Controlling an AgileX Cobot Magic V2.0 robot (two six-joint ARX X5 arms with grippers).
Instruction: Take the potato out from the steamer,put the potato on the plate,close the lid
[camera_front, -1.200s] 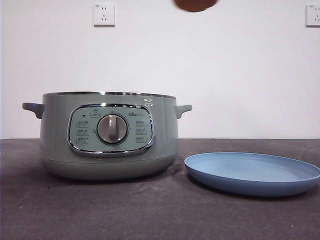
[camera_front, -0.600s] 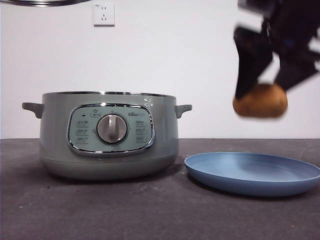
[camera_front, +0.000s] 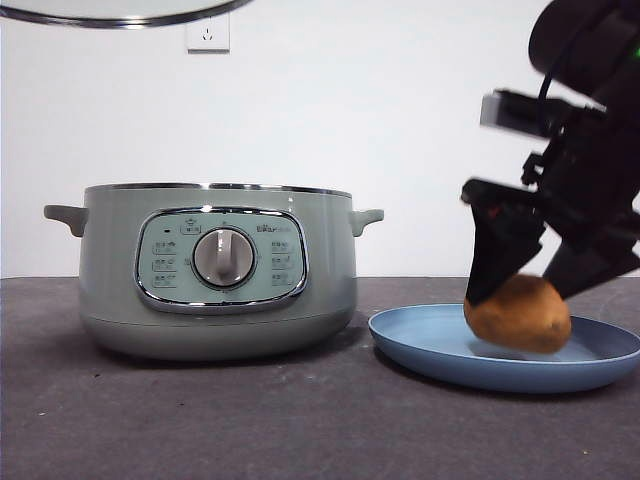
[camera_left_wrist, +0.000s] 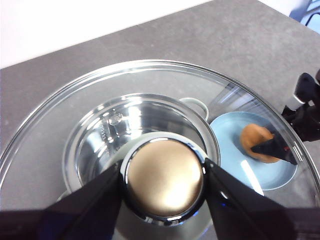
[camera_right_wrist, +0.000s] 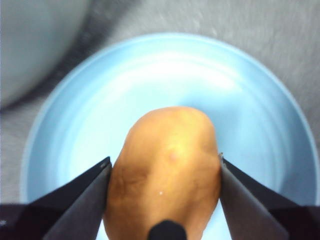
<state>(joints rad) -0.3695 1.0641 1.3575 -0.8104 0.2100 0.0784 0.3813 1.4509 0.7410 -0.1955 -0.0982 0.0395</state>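
Grey table: right gripper slants down, clamping potato over plate; left gripper clamps lid (above steamer).

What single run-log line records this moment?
right gripper: shut on potato, over plate | left gripper: holds lid above open steamer

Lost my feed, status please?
Right gripper shut on potato, low over plate. Left gripper holds lid above open steamer. Nothing in the way.
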